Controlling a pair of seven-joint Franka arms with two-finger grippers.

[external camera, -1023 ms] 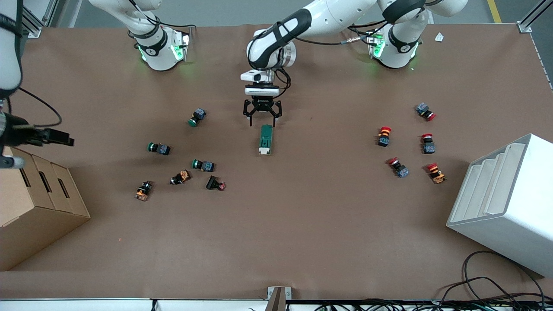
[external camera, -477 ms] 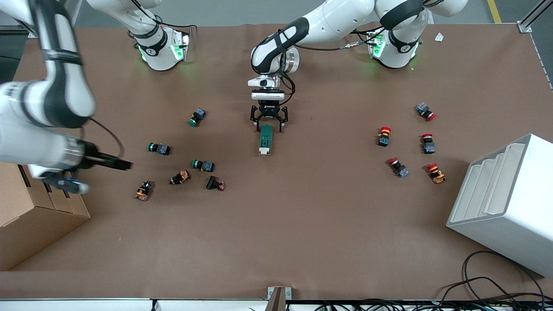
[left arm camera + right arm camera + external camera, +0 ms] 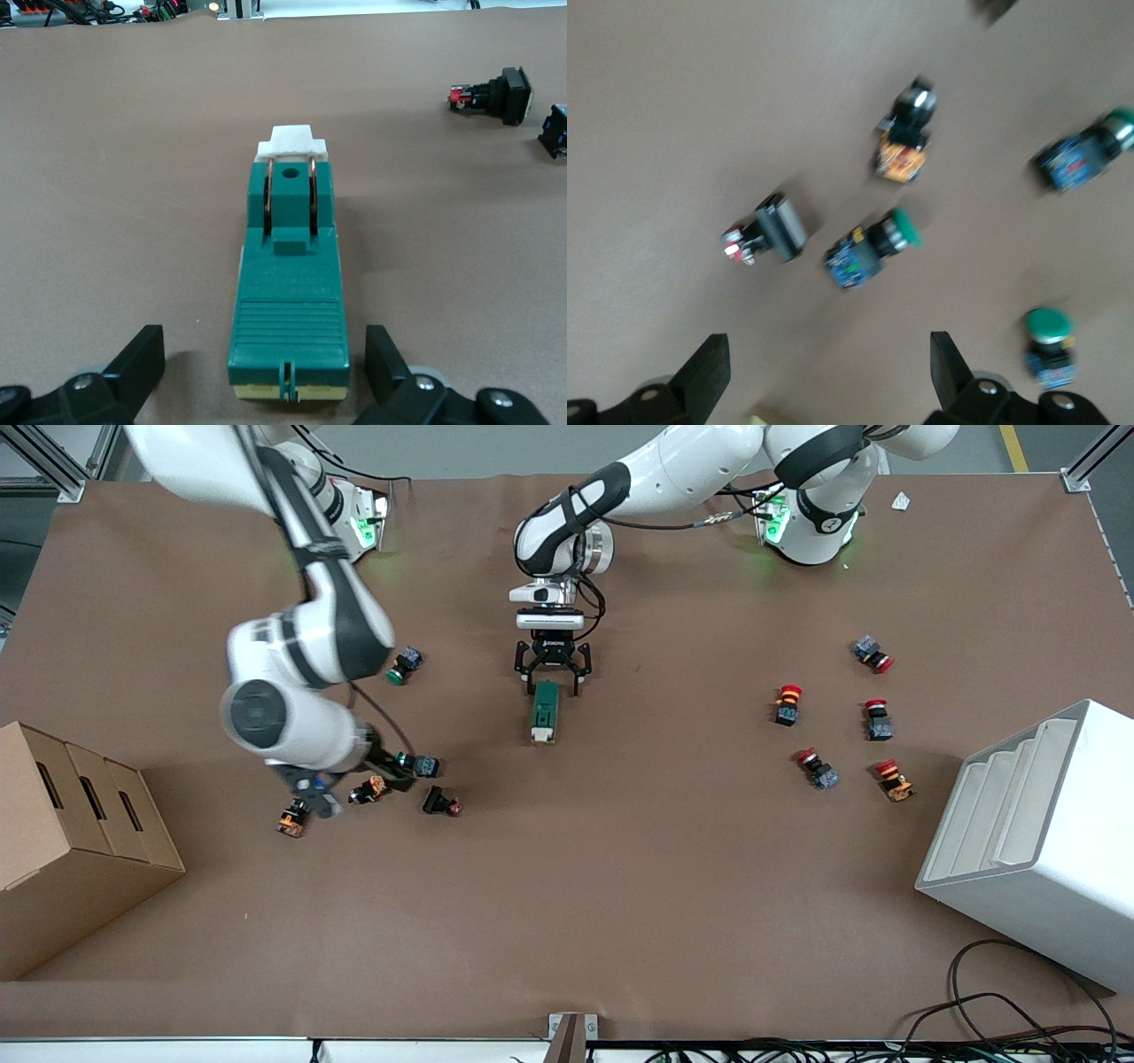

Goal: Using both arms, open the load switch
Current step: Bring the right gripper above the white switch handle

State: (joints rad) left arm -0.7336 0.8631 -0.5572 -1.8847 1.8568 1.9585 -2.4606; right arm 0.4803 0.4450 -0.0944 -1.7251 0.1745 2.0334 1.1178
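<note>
- The load switch (image 3: pixel 545 712) lies flat on the brown table (image 3: pixel 620 886), about midway between the two arms' ends and somewhat closer to the edge where the bases stand than to the front camera's edge.
- We see a long dark green block with a cream strip along its base. A raised green hump with a round hole and two copper rings sits just short of the white lever piece (image 3: pixel 291 142), which caps the end nearer the front camera.
- Our left gripper (image 3: pixel 554 679) is down at the switch's other end, the one nearer the bases. Its jaws are spread wide, one finger on each side of the green body and neither touching it, so it holds nothing.
- We judge that this placement is meant to pin the body, so the lever end stays exposed for the other arm.
- Our right gripper (image 3: pixel 400 769) is over the cluster of green-capped push buttons (image 3: pixel 873 247) toward the right arm's end of the table, well apart from the switch. Its fingers stand apart and empty.
- We judge the opening not yet begun: the switch is ungripped and the lever untouched.
- Red-capped push buttons (image 3: pixel 787 704) lie toward the left arm's end, well away from the work.
</note>
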